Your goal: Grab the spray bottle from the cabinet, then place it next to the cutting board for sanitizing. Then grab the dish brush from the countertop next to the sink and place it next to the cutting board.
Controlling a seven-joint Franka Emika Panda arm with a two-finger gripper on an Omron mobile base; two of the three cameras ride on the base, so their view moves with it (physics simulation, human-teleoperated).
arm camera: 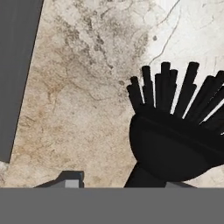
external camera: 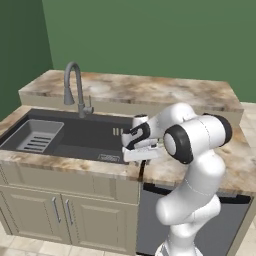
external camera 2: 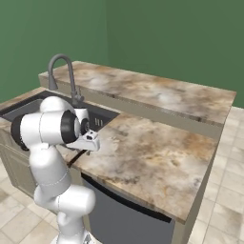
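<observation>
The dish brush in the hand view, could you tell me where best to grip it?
Probably its thin handle just behind the head of the dish brush, from above: it lies flat on the countertop, and the splayed bristles give no firm hold.

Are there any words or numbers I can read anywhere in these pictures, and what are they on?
There is nothing readable.
Sink: a small pale plate on its front rim carries marks, too small and blurred to read.
Dish brush: plain black, no label.
Countertop: only marbled stone pattern, no writing.
</observation>
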